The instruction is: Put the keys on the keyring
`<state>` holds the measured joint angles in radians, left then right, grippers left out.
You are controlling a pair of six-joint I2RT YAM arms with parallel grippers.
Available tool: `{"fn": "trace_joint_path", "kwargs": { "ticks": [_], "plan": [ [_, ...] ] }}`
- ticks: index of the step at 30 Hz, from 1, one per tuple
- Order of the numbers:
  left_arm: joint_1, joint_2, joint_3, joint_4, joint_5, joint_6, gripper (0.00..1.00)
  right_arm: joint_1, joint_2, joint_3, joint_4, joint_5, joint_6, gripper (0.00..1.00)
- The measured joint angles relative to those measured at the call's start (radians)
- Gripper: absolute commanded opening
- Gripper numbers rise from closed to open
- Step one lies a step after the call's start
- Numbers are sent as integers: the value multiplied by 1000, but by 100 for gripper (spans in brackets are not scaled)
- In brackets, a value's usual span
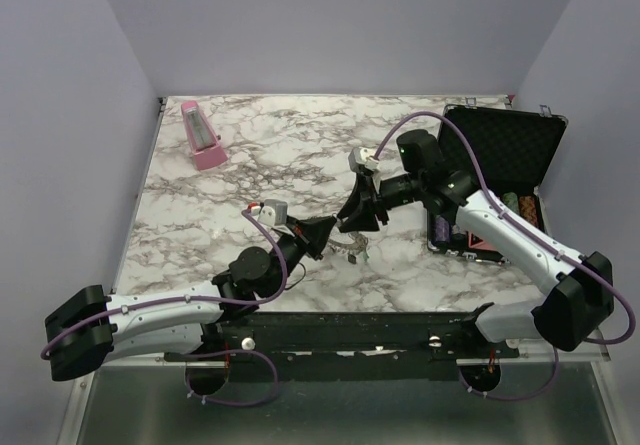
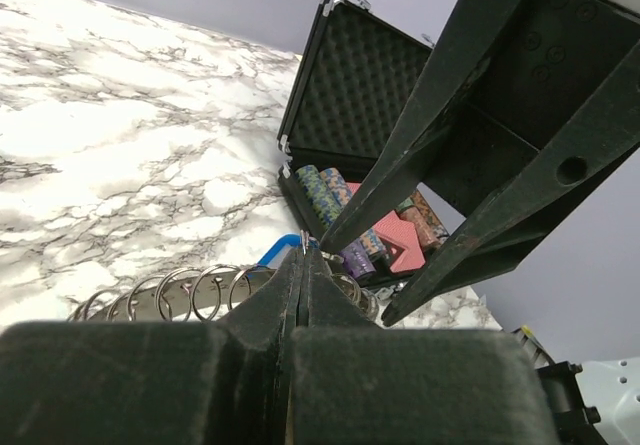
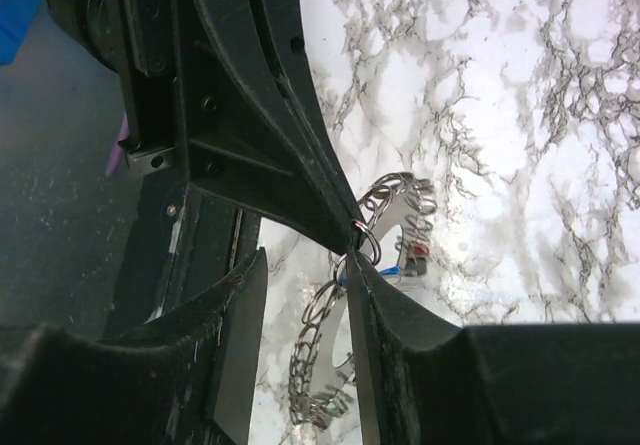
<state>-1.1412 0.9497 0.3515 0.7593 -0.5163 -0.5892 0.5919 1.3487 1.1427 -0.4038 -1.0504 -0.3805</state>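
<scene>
Toward the near edge of the marble-patterned white worktop (image 1: 250,165), about midway along it, both arms are crowding over the keyring (image 3: 400,210), a flat grey metal ring with small wire loops bristling all round its rim. It is hanging in the air between the two grippers.

The left gripper (image 2: 303,265) is pressing its jaws fully together, and by the look of it they are nipping one small loop at the ring's edge. The right gripper (image 3: 305,258) is standing with its jaws apart, straddling the lower arc of the ring; I cannot make out any firm clamp there.

The keys (image 3: 412,255), tiny silver metal ones, are showing only blue and red plastic heads, tucked just beside the ring's rim.

My reading is that this ring is light and stiff but slick and thin, so it is going to twist in a pinch. The flat band is looking like the safer hold, and the springy loops like the fiddly part. The keys are looking small enough to slip from a fingertip.

An open black foam-lined case (image 1: 500,150) is sitting along the right edge, with stacked round chips (image 2: 325,190) inside. A pink pyramid-shaped block (image 1: 203,137) is standing well apart near the far left corner. The real obstruction is each gripper blocking the other's approach.
</scene>
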Motion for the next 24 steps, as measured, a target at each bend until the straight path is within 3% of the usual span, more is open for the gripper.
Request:
{"fn": "trace_joint_path", "kwargs": {
  "ticks": [9,16,24],
  "plan": [
    [0,2,1,0,0,-10,0,10,4,-7,35,101,29,33],
    [0,-2,0,0,2,-19,0,10,5,-11,47,140,36,19],
    [0,-29,-7,-1,20,-20,0,10,5,-13,50,152,41,25]
  ]
}}
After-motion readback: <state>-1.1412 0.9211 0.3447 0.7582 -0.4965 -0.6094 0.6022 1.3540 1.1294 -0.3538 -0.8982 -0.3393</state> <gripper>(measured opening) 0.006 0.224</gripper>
